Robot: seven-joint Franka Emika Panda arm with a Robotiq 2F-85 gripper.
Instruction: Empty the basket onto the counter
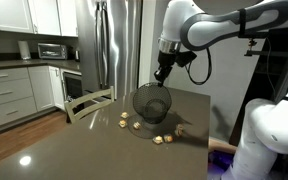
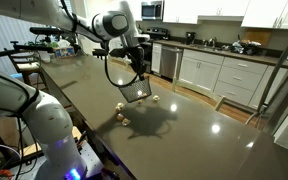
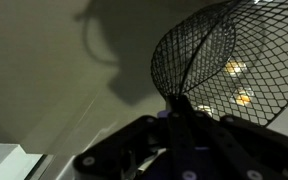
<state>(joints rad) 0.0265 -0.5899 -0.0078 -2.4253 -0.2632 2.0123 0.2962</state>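
The black wire-mesh basket (image 1: 150, 103) hangs tipped on its side above the dark glossy counter (image 1: 104, 150); it shows in both exterior views (image 2: 136, 89) and fills the upper right of the wrist view (image 3: 219, 60). My gripper (image 1: 163, 74) is shut on the basket's rim (image 3: 179, 100) and holds it off the counter. Several small pale and yellow items (image 1: 147, 126) lie loose on the counter under and beside the basket (image 2: 134, 106). Some of them show through the mesh in the wrist view (image 3: 242, 97).
A wooden chair (image 1: 90, 101) stands at the counter's far edge. Behind it are a steel fridge (image 1: 114, 40) and white kitchen cabinets (image 1: 9, 95). The white base of my own arm stands at the counter's side.
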